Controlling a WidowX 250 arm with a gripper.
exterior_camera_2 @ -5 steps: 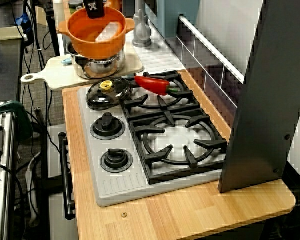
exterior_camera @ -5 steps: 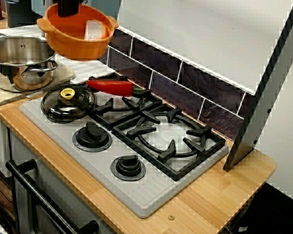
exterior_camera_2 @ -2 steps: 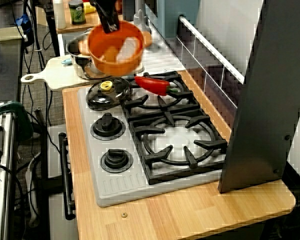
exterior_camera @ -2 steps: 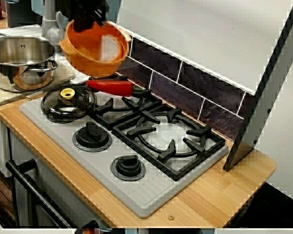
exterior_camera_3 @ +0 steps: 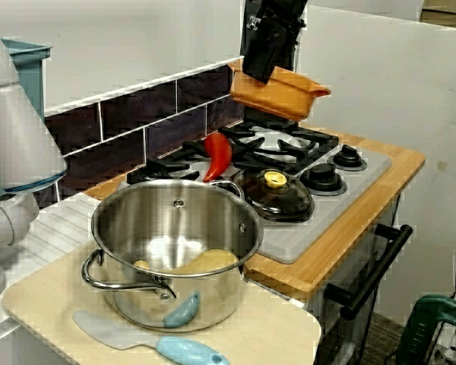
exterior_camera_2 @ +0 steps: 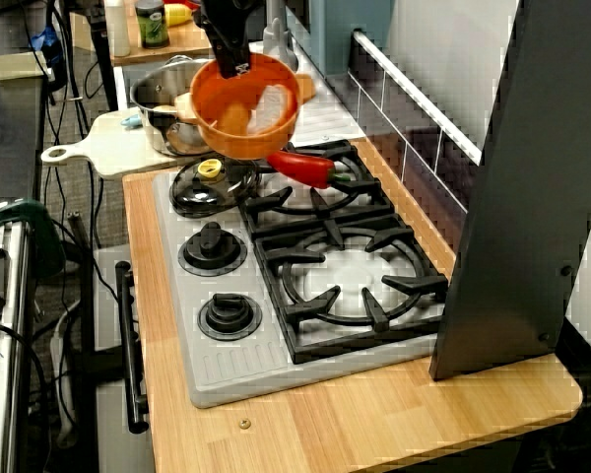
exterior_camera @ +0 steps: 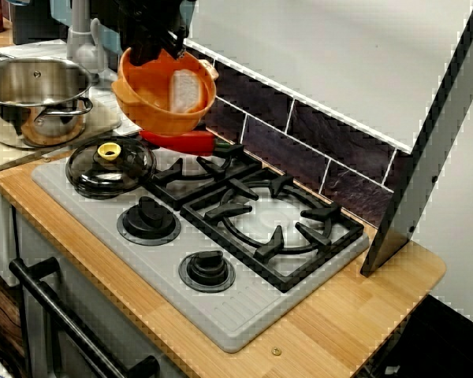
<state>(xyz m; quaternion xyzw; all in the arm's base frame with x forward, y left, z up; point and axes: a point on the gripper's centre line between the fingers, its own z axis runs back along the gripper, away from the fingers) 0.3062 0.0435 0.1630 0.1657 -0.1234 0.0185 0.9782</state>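
Gripper (exterior_camera: 151, 49) clamped on the rim of the orange two-handled plastic pot (exterior_camera: 159, 110), which I see hanging tilted in the air just above the red toy pepper (exterior_camera: 185, 142) on the back burner grate (exterior_camera: 191, 169). Risk, my judgement: with a one-sided rim grip and this tilt, the pale block (exterior_camera: 186, 90) inside could slide out, or the pot could slip. Off to the side, the steel pot (exterior_camera_3: 213, 296) holds yellowish pieces (exterior_camera_3: 205, 262).

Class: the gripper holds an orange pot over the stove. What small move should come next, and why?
Probably slide the orange pot toward the bare burner grate: the gripper holds it tilted above the burner where the red pepper lies.
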